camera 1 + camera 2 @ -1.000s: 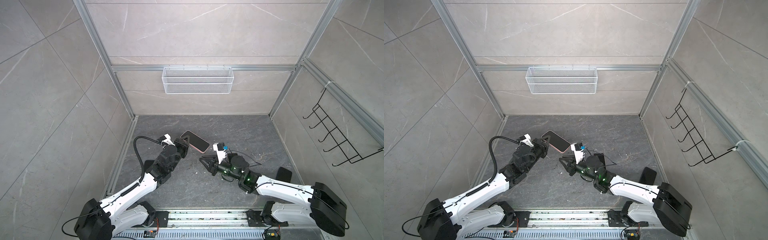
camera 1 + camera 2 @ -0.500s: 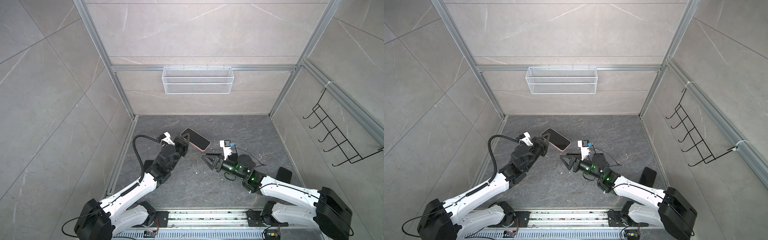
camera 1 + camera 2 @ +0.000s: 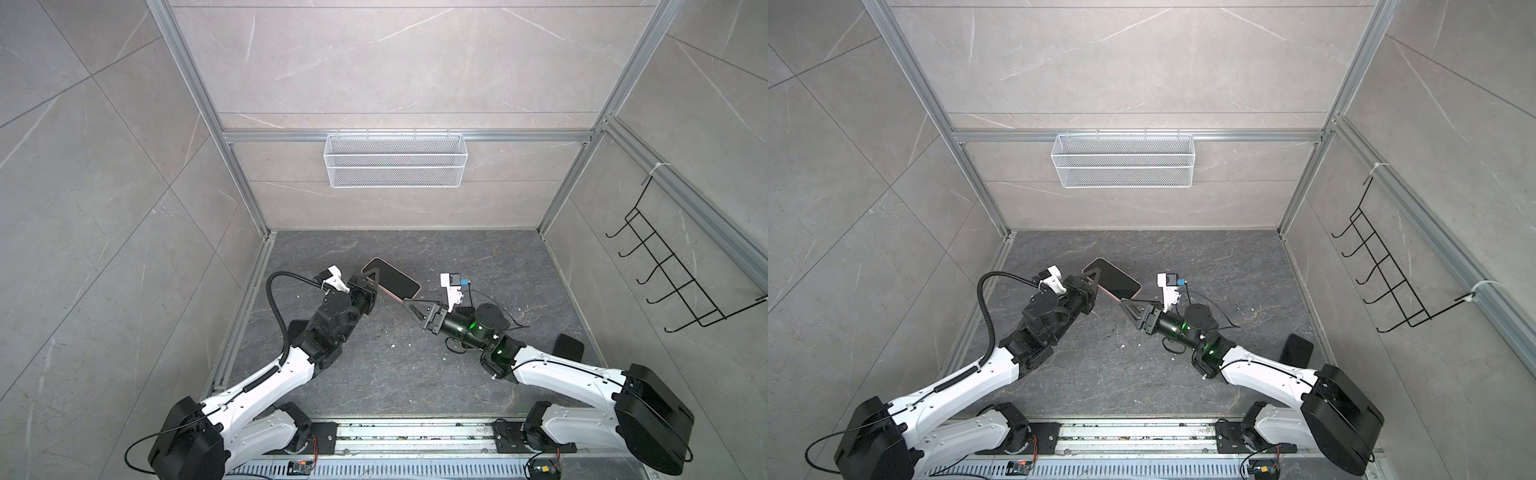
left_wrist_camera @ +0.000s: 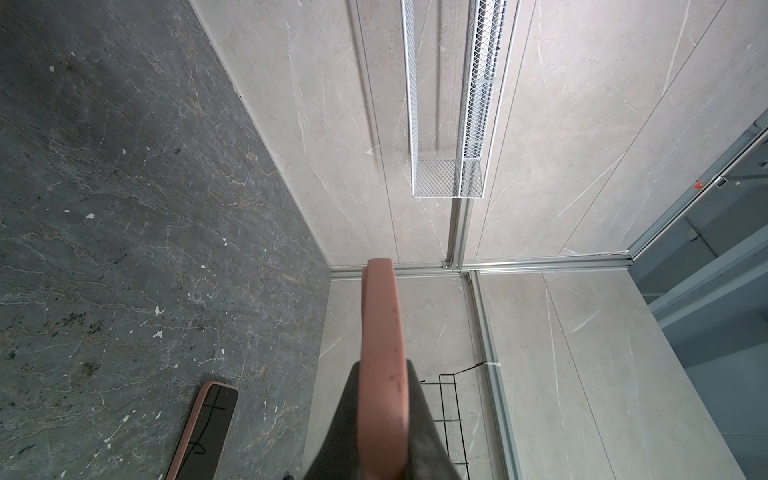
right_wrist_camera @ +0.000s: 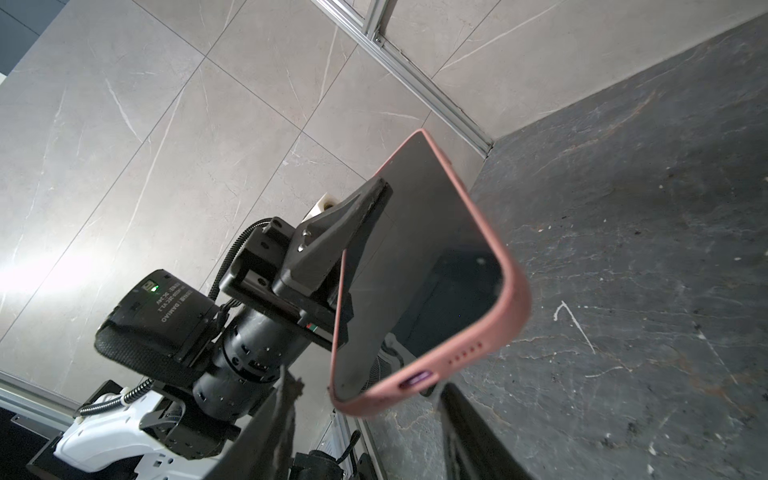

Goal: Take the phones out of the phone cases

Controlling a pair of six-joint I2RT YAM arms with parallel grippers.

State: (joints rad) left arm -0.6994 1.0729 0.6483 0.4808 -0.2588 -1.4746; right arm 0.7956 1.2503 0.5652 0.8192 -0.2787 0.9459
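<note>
The phone [image 3: 392, 280] [image 3: 1113, 279], dark screen up, sits in its pink phone case [image 5: 511, 316] and hangs tilted above the floor. My left gripper [image 3: 371, 276] [image 3: 1094, 274] [image 4: 382, 374] is shut on the cased phone near its far end, one finger on the screen [image 5: 365, 208]. In the left wrist view the case [image 4: 380, 324] shows edge-on between the jaws. My right gripper [image 3: 409, 305] [image 3: 1127, 305] [image 5: 374, 428] is open at the near end. Its fingers [image 5: 282, 415] stand on either side of the case's corner by the charging port, with gaps showing.
A white wire basket [image 3: 395, 160] hangs on the back wall and a black hook rack [image 3: 665, 274] on the right wall. A black slab [image 3: 569, 347] lies on the floor at right. A pink-rimmed dark slab [image 4: 205, 428] shows low in the left wrist view.
My right gripper has moved up from the floor side to the phone's near end, turned, opened wider, then narrowed again. The left gripper and the phone have barely moved.
</note>
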